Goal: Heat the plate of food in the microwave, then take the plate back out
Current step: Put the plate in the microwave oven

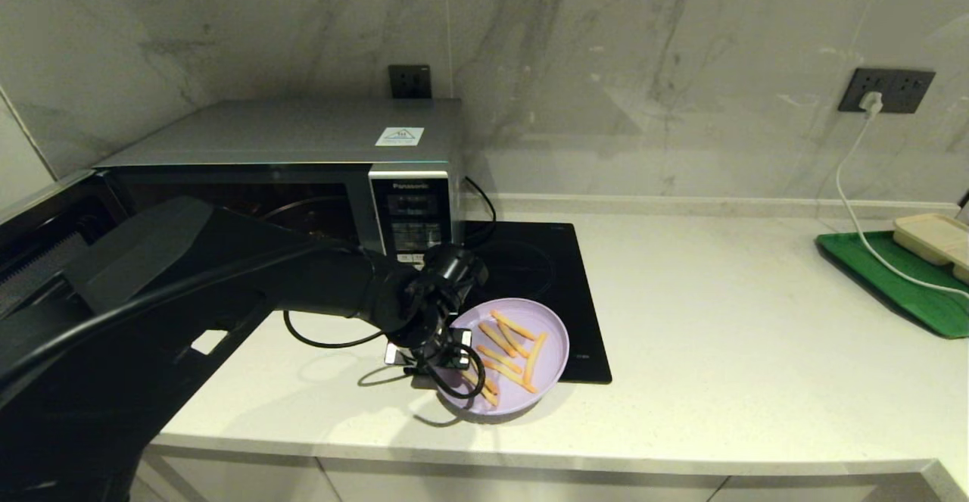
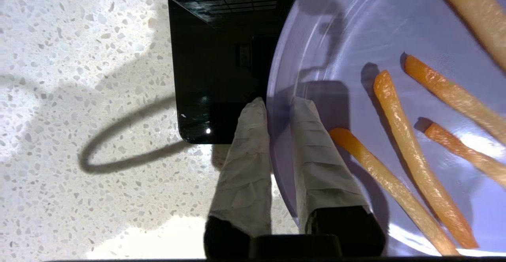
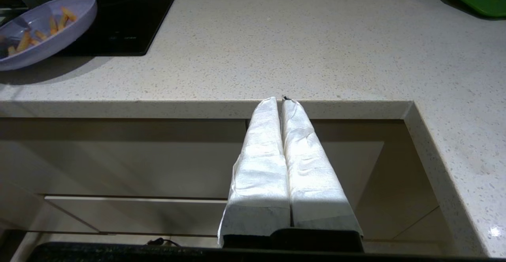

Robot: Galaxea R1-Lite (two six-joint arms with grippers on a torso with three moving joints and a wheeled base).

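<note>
The lilac plate of food (image 1: 559, 339) with several orange fry sticks (image 1: 506, 350) hangs just above the counter, half over the black cooktop's (image 1: 545, 260) front corner, tilted and casting a shadow. My left gripper (image 1: 453, 344) is shut on its left rim. In the left wrist view one finger is inside the plate (image 2: 355, 36) and one outside, either side of the gripper's (image 2: 278, 104) pinch. The silver Panasonic microwave (image 1: 303, 138) stands behind, its door swung open to the left and its cavity dark. My right gripper (image 3: 280, 100) is shut and holds nothing, below the counter's front edge.
A green tray (image 1: 893, 282) carrying a beige tray (image 1: 935, 237) sits at the far right, with a white cable (image 1: 855, 214) running up to a wall socket. My left arm crosses in front of the microwave opening. Pale speckled counter lies between cooktop and green tray.
</note>
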